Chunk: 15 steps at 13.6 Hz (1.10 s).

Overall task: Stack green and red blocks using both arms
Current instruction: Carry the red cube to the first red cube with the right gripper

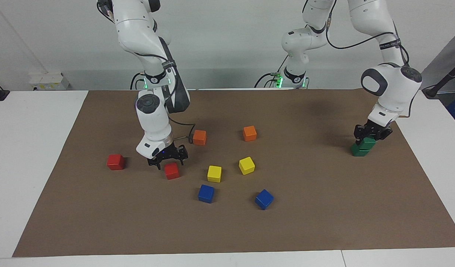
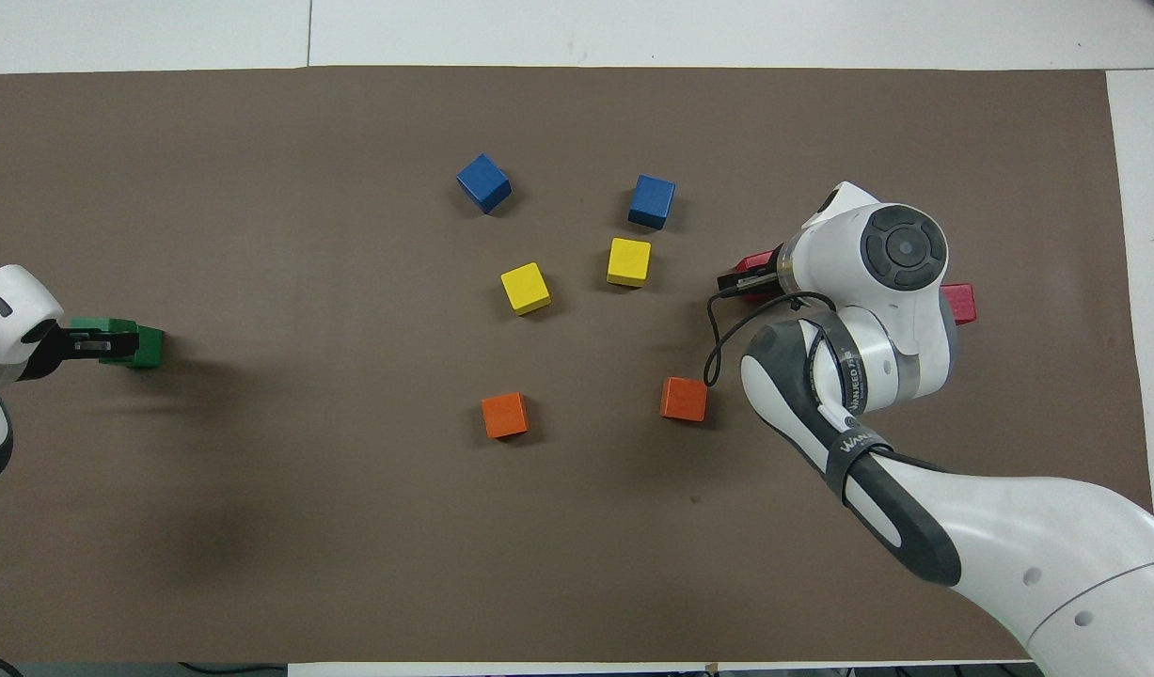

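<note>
Two dark green blocks sit near the left arm's end of the mat. The upper green block [image 1: 369, 142] rests on the lower green block [image 1: 357, 150], slightly offset. My left gripper [image 1: 372, 134] is shut on the upper one; it also shows in the overhead view [image 2: 92, 344] with green [image 2: 146, 346] past its tips. My right gripper [image 1: 168, 158] is open and empty, low over a red block [image 1: 171, 171], which peeks out beside the wrist in the overhead view [image 2: 755, 262]. A second red block [image 1: 115, 162] lies toward the right arm's end.
Two orange blocks [image 1: 199, 137] [image 1: 249, 133], two yellow blocks [image 1: 214, 173] [image 1: 246, 165] and two blue blocks [image 1: 206, 193] [image 1: 264, 199] lie spread over the middle of the brown mat [image 1: 323, 222]. White tabletop borders the mat.
</note>
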Available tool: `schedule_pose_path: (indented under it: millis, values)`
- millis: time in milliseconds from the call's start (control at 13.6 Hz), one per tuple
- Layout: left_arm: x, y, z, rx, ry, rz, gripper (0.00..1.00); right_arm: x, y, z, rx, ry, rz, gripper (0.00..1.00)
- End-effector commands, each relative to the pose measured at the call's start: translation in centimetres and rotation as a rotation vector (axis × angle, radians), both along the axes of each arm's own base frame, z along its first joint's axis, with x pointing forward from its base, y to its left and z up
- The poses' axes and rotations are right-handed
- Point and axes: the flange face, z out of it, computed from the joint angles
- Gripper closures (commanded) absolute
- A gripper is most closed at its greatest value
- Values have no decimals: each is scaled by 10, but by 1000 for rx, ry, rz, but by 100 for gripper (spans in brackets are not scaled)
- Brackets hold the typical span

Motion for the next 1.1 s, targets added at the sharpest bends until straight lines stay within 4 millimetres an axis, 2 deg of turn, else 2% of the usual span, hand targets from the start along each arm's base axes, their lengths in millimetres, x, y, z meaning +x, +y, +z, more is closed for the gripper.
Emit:
schedule_pose_path:
  millis: [0, 73, 147, 220, 293, 367, 440, 514, 587, 660, 734, 880, 1027]
  values:
    - [-2, 0, -6, -11, -15, 24, 100, 8, 0, 2, 6, -12, 9, 0]
    - [-2, 0, -7, -11, -13, 24, 100, 9, -1, 3, 7, -13, 7, 7]
    - [-2, 0, -8, -11, -11, 24, 100, 9, -2, 2, 5, -7, 6, 24]
    - [-2, 0, -8, -11, -10, 21, 97, 8, -2, 1, 3, 2, 6, 55]
    - [-2, 0, -8, -12, -7, 19, 82, 7, -2, 1, 3, 9, 3, 83]
    - [-2, -1, -8, -12, -7, 16, 74, 7, -3, 1, 3, 14, -4, 100]
    - [-2, -1, -8, -12, -4, 14, 45, 7, -3, 2, 3, 22, -13, 100]
    - [-2, -1, -7, -13, -3, 15, 28, 9, -4, 9, 1, 29, -18, 100]
    - [-2, -2, -8, -14, 0, 13, 20, 13, -6, 19, -2, 37, -25, 100]
    - [-2, -2, -7, -15, 1, 15, 14, 19, -15, 37, -4, 47, -40, 100]
    - [-2, -2, -7, -15, 3, 13, 13, 27, -33, 63, -8, 62, -62, 100]
    - [-2, -2, -8, -16, 4, 14, 0, 33, -74, 115, -15, 71, -91, 100]
    - [0, -1, -6, -16, 3, 14, 0, 34, -127, 141, -21, 53, -92, 100]
